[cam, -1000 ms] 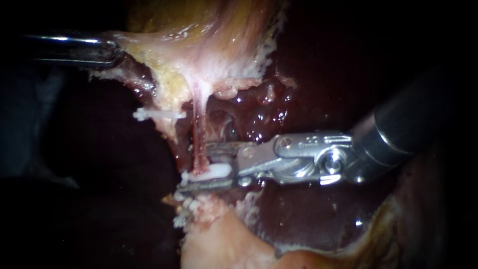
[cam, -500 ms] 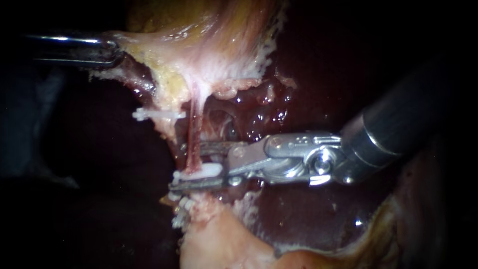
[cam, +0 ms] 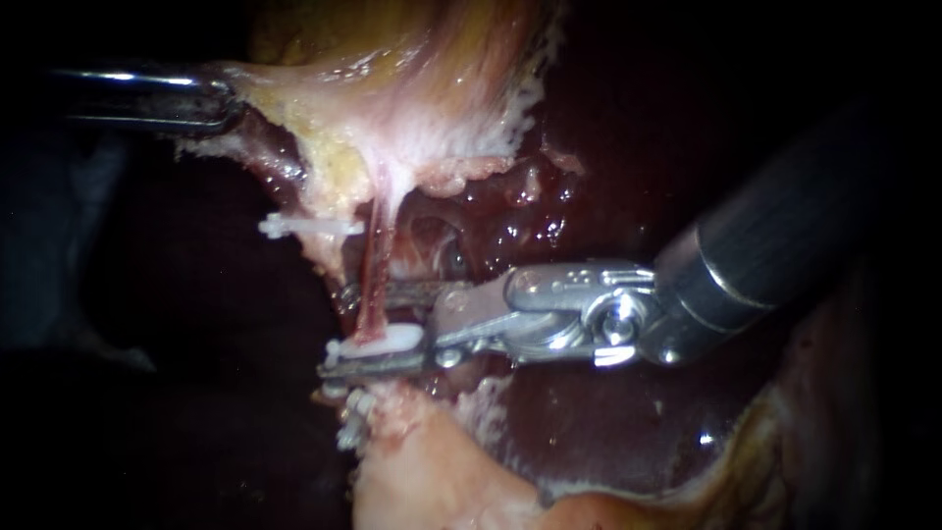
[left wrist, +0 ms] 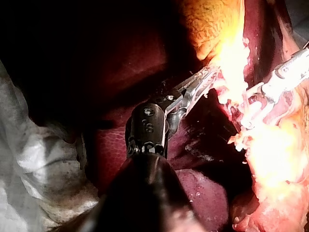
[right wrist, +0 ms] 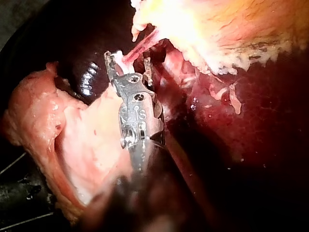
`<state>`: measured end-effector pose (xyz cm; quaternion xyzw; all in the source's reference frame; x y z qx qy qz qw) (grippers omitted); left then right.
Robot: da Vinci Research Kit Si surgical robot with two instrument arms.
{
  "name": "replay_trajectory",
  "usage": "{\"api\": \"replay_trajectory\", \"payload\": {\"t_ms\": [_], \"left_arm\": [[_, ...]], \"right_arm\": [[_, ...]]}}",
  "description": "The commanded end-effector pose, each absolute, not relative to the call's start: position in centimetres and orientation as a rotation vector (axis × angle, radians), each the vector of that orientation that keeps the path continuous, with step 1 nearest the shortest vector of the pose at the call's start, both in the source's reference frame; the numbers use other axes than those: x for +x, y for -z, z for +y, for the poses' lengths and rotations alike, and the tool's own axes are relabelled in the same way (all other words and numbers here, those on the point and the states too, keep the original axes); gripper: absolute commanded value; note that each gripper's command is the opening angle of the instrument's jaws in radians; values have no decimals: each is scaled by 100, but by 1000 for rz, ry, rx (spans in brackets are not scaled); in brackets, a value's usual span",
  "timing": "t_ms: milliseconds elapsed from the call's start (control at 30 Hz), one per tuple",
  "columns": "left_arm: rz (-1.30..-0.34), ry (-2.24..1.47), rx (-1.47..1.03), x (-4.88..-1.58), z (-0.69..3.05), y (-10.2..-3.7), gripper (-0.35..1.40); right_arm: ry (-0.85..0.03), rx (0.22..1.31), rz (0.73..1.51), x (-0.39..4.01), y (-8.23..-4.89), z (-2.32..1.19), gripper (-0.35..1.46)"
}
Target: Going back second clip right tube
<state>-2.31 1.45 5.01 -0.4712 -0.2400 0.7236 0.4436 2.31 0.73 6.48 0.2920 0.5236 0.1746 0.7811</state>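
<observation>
A thin red tube (cam: 378,265) runs down from the pale gallbladder tissue (cam: 412,88). My right instrument (cam: 336,332) stands with its jaws open around the tube's lower end. A white clip (cam: 378,342) lies along the lower jaw, against the tube. Another white clip (cam: 309,226) sits higher up, to the left of the tube. My left instrument (cam: 228,98) is shut on the gallbladder's edge and holds it taut. In the right wrist view the right instrument (right wrist: 128,60) straddles the tube. The left wrist view shows the left instrument (left wrist: 205,79) gripping bright tissue.
Dark liver (cam: 608,422) fills the area under and behind the right instrument's shaft. Pale fatty tissue (cam: 422,471) with more white clip ends (cam: 353,424) lies just below the jaws. Wet red tissue (cam: 500,226) sits behind the tube. White gauze (left wrist: 38,159) lies beside the left shaft.
My right instrument has slid to the left, carrying the white clip with it and pushing the tube's lower end leftward. The left instrument has held still.
</observation>
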Motion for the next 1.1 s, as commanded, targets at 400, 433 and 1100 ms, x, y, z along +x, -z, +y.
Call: {"api": "replay_trajectory", "payload": {"t_ms": [400,433,1100], "left_arm": [[-595,-1794,-1168,-231,145,-500,-35],[-595,-1794,-1168,-231,145,-500,-35],[-596,-1794,-1169,-229,145,-500,-35]], "right_arm": [[-389,647,1130,243,-648,71,50],[-389,647,1130,243,-648,71,50],[-357,693,1134,230,-633,53,50]]}}
